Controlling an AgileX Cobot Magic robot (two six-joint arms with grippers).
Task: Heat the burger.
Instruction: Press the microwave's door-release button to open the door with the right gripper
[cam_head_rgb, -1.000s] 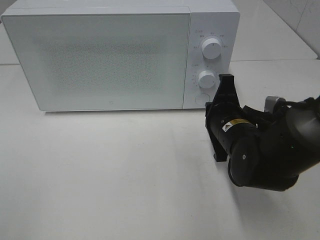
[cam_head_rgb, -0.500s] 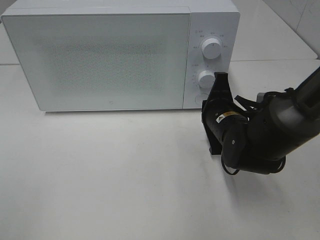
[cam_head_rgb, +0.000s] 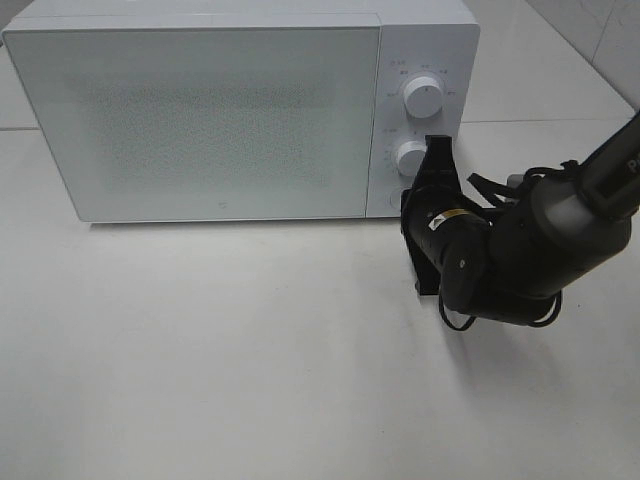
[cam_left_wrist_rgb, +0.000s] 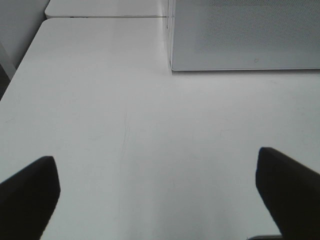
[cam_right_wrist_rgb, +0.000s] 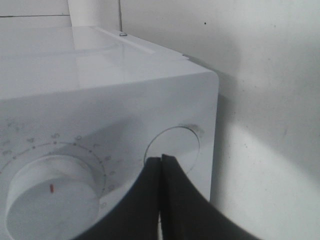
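Burger: none showing in any view; possibly sitting behind closed door, cannot tell. Judged light, soft, layers sliding under squeeze; gripping gently across bun sides advised.
Microwave: one, door closed.
Knobs: two, upper knob, lower knob.
Round button: one.
Right gripper: one, fingers pressing together, tips pointing at round button, contact unclear.
Left gripper: one, hanging spread, holding nothing, over table.

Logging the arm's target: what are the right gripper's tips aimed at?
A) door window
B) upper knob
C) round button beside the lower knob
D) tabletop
C: in the right wrist view the right gripper, shut, lies over the round button, next to the lower knob.
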